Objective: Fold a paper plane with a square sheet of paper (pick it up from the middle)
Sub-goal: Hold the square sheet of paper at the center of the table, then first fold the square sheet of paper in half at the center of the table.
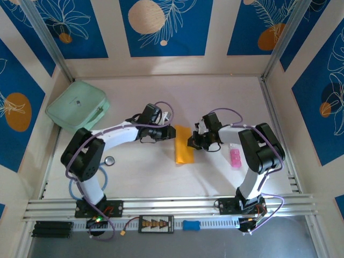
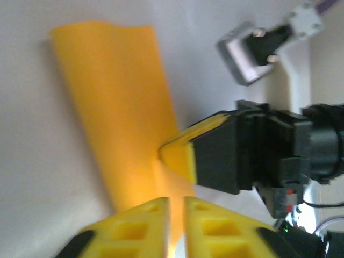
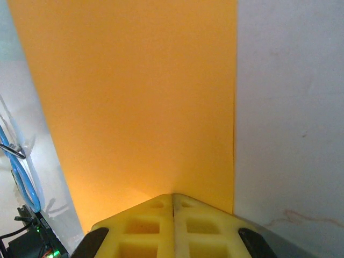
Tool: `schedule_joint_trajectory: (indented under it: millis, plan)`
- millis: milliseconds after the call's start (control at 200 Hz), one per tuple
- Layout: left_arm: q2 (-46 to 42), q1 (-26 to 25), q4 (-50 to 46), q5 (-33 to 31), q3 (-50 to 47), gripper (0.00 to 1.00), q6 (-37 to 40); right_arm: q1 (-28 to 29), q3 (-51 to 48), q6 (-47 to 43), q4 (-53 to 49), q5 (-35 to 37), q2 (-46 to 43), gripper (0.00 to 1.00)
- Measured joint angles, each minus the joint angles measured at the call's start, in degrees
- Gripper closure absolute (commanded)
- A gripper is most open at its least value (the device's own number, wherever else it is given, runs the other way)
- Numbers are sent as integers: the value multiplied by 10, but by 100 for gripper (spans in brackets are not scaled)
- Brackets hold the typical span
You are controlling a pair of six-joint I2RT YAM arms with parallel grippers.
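A mint-green case [image 1: 78, 106] sits at the far left corner of the counter [image 1: 161, 177]. At mid-counter the left gripper [image 1: 167, 133] is almost closed above the left edge of the orange sheet of paper [image 1: 184, 149], which is folded to a narrow strip. The right gripper [image 1: 190, 142] clamps its right edge. A pink object [image 1: 235, 158] lies toward the counter's right edge.

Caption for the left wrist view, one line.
Folding in progress: left gripper closing above the end of the orange paper; right gripper, shut, presses its tip on the sheet.
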Motion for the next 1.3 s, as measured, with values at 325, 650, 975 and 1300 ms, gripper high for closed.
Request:
schedule_joint_trajectory:
  millis: [325,650,975,1300]
  plan:
    - [65,2,103,83,-7,100,-35,0,0,0,0,0,0,100]
    - [101,2,120,106,-8,100,-37,-2,0,0,0,0,0,100]
    - [113,2,106,90,-30,100,1,-2,0,0,0,0,0,100]
    - [120,6,113,87,-45,100,31,-2,-10,1,14,-4,-2,100]
